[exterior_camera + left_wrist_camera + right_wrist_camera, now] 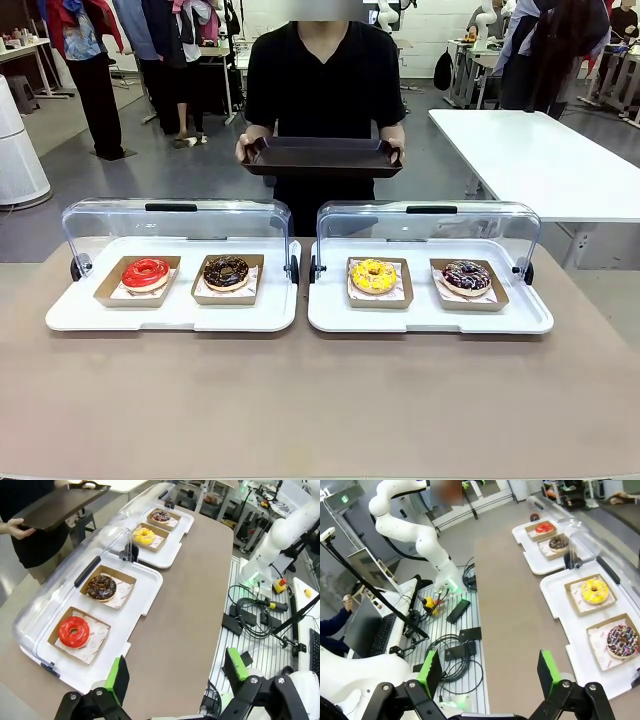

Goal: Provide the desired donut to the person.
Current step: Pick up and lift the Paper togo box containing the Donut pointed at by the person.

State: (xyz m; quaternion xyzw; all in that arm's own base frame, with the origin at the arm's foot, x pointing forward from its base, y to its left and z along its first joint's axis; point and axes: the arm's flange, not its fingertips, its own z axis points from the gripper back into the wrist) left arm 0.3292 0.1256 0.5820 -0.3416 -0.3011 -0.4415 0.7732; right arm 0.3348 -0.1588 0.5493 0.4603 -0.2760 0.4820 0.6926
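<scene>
**Left gripper.** The left gripper (176,672) has its jaws fully apart and holds nothing. It hangs over the near edge of the table (190,605).
- The red donut (74,631) is the nearest item, ahead of the fingers and off to their left.
- The chocolate donut (102,588) lies just beyond the red one.
- Each of the two sits in its own brown paper box on the first white tray (145,587). The tray's clear lid (60,580) is swung open on the far side.
- Farther ahead along the same line is the second white tray (172,555). It carries the yellow donut (143,536) and, behind that, the sprinkled donut (161,515).

**Right gripper.** The right gripper (488,670) also has its jaws fully apart and is empty.
- The sprinkled donut is the closest item, ahead and to the right of its fingers.
- The yellow donut comes next.
- The chocolate and red donuts are well apart from this gripper, farther along the table.

**Person.** The person (322,80) stands at the far side of the table, beyond both white trays and away from both grippers. Both hands (243,150) hold a dark serving tray (322,157) level at waist height. No donut lies on it.
</scene>
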